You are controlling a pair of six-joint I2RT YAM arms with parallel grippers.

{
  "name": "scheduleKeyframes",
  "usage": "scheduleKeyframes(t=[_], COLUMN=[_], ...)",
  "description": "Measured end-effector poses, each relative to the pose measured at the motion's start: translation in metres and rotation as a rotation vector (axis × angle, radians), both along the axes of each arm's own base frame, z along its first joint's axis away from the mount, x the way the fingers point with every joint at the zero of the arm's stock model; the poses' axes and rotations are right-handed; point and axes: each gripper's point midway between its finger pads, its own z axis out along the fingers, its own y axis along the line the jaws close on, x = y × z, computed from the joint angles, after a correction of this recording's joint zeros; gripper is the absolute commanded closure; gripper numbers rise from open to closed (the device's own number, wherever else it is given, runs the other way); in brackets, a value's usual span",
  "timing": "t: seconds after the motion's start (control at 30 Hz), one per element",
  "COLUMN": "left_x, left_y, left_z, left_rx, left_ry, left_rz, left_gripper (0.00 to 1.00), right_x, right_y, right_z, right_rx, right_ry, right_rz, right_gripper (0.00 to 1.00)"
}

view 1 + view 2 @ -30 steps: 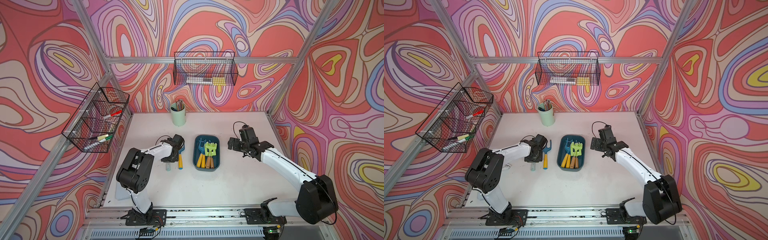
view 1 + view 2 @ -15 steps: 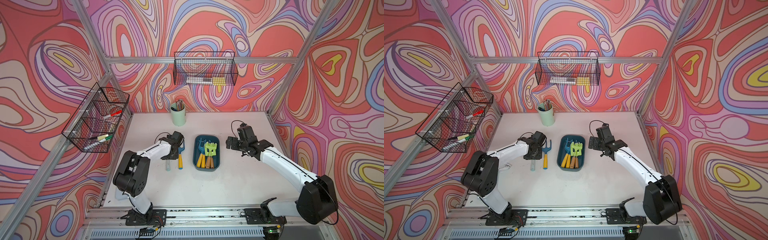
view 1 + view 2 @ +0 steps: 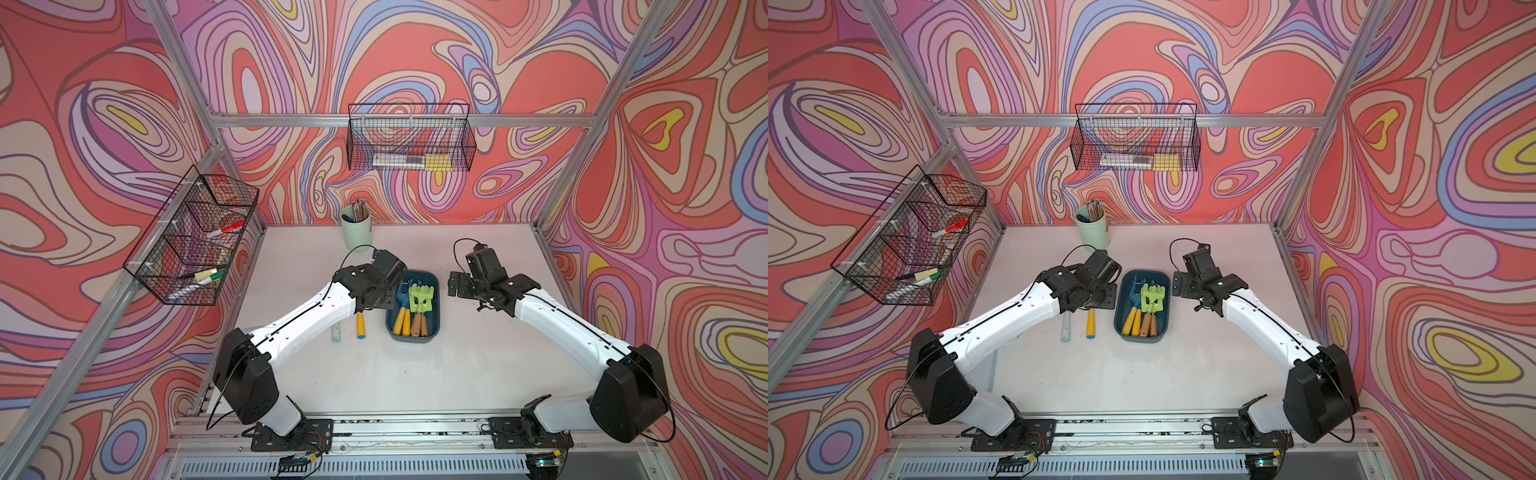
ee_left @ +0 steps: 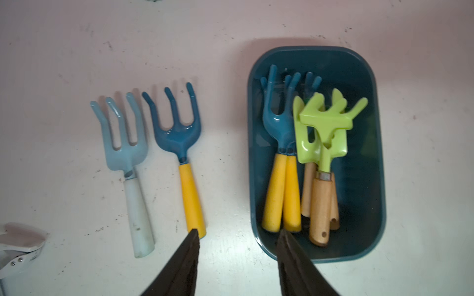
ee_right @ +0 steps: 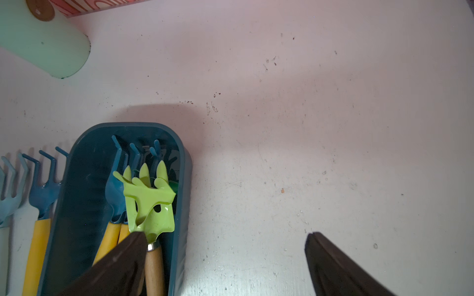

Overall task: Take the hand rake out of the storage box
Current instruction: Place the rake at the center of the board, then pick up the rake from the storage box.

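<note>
The dark teal storage box [image 3: 411, 338] [image 4: 359, 200] stands mid-table, seen in both top views. It holds several hand rakes: two blue ones with yellow handles [image 4: 278, 123] and lime green ones with wooden handles [image 4: 325, 120] [image 5: 148, 202]. Left of the box, two rakes lie on the table: a dark blue one with a yellow handle [image 4: 191, 197] and a pale blue one with a white handle [image 4: 125, 143]. My left gripper [image 4: 238, 232] hovers open and empty between the table rake and the box. My right gripper [image 5: 225, 234] is wide open at the box's right edge.
A pale green cup [image 3: 356, 232] of pencils stands at the back of the table. Black wire baskets hang on the back wall [image 3: 409, 143] and the left wall [image 3: 191, 241]. Aluminium frame posts border the table.
My left gripper has opened, let go of the pale blue rake on the table, and shifted right toward the box. The right gripper edged slightly toward the box.
</note>
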Motion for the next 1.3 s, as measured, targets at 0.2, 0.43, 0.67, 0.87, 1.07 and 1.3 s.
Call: scheduleKeyframes(t=[0.2, 0.43, 0.67, 0.87, 1.07, 1.3], left_x=[-0.011, -0.017, -0.009, -0.003, -0.001, -0.001], left_y=[-0.043, -0.081, -0.102, -0.107, -0.107, -0.107], left_z=[-0.019, -0.051, -0.071, -0.098, -0.113, -0.122], left_rx=[0.023, 0.045, 0.058, 0.103, 0.131, 0.141], left_ry=[0.044, 0.111, 0.137, 0.167, 0.183, 0.197], left_rz=[-0.066, -0.128, -0.142, -0.137, -0.134, -0.136], left_gripper=[0.48, 0.47, 0.50, 0.53, 0.55, 0.61], right_x=[-0.003, -0.007, -0.003, -0.002, -0.002, -0.004], right_y=[-0.007, -0.019, -0.039, -0.043, -0.042, -0.041], right_z=[-0.008, -0.019, -0.021, -0.023, -0.025, -0.029], right_rx=[-0.034, -0.067, -0.069, -0.064, -0.060, -0.057], right_ry=[0.011, 0.034, 0.046, 0.051, 0.061, 0.066], right_rz=[-0.019, -0.047, -0.098, -0.108, -0.104, -0.100], right_gripper=[0.02, 0.02, 0.02, 0.02, 0.02, 0.02])
